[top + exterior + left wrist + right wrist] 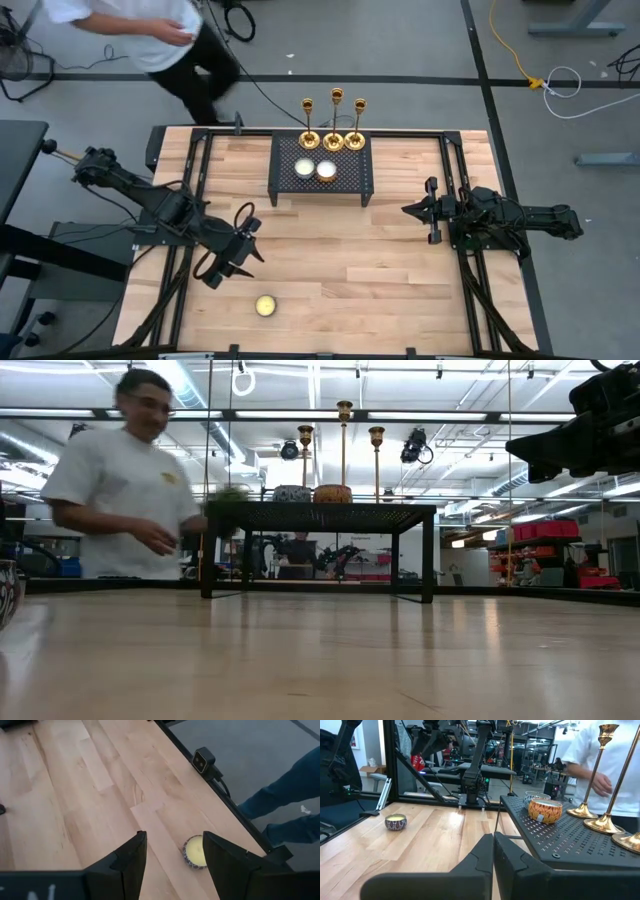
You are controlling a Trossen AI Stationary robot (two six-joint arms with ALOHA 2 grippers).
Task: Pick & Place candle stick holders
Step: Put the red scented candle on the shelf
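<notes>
High view shows the three candle stick holders [334, 128] standing in a row on the far edge of the black mesh rack [320, 170], their round bases touching or nearly so, the middle one tallest. Just nearer than them on the rack sit two small candle tins [315, 169] side by side. The left tool [243, 250] hangs over the wooden surface [360, 270] well apart from the rack, its fingers released and holding nothing; a small candle [265, 306] lies on the wood just beyond its tips. The right tool [408, 210] waits clenched and empty to the rack's other side, the holders off beyond it. A person [150, 35] in a white shirt moves behind the surface.
</notes>
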